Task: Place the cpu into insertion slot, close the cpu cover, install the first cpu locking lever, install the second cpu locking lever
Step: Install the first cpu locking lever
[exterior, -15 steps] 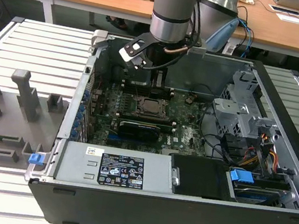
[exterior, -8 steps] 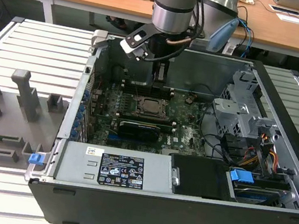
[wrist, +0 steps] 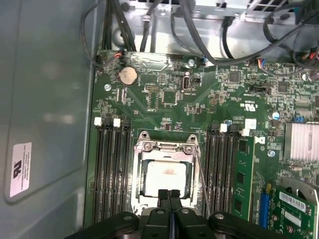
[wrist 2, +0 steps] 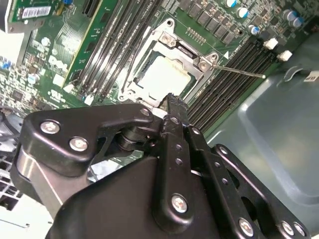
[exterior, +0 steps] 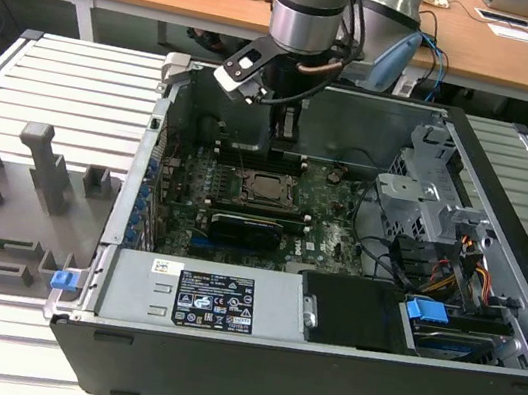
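Tool [wrist: 169,194] pinched narrow, gripping nothing, over the cpu cover [wrist: 164,147] edge; cpu [wrist: 166,177] seated, memory slots [wrist: 107,169] flanking.

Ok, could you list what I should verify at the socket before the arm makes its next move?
1. cpu seated flat: ok.
2. cpu cover closed over the cpu: ok.
3. locking lever beside the cover latched: not ok, it stands free over the memory slots.
4. opposite lever latched: cannot tell.
5. gripper shut, at the cover's edge: ok; whether it touches the cover: cannot tell.
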`<state>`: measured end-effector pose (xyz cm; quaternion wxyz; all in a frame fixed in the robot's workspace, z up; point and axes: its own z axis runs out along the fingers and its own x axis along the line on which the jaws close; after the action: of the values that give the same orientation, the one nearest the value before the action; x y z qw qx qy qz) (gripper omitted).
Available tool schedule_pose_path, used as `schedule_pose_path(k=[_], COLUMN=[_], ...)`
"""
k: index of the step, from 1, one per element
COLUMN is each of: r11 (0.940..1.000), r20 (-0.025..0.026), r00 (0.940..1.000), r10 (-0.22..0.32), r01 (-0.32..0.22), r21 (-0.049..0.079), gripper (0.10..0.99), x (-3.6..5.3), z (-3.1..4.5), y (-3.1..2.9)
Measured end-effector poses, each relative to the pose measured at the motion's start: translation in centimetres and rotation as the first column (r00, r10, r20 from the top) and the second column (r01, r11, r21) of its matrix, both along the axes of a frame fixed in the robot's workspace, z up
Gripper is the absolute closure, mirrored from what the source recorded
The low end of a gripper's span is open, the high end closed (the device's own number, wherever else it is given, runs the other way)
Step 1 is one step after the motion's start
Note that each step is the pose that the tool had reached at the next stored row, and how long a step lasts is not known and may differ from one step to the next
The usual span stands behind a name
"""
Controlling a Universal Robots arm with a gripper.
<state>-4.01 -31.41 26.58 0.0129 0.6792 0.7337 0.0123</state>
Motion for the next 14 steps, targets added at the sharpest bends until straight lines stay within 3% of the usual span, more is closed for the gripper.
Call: schedule_pose_path(k=[3, 14], r11=[0.9971, 0.9862], r20=[0.0, -0.0001], r00=[0.9971, 0.9862], r10=[0.076, 0.165], r01=[-0.076, -0.165], r21=[0.0, 0.0], gripper=[0.98, 0.98], x=[0.0, 0.0], z=[0.0, -0.01], y=[0.0, 0.0])
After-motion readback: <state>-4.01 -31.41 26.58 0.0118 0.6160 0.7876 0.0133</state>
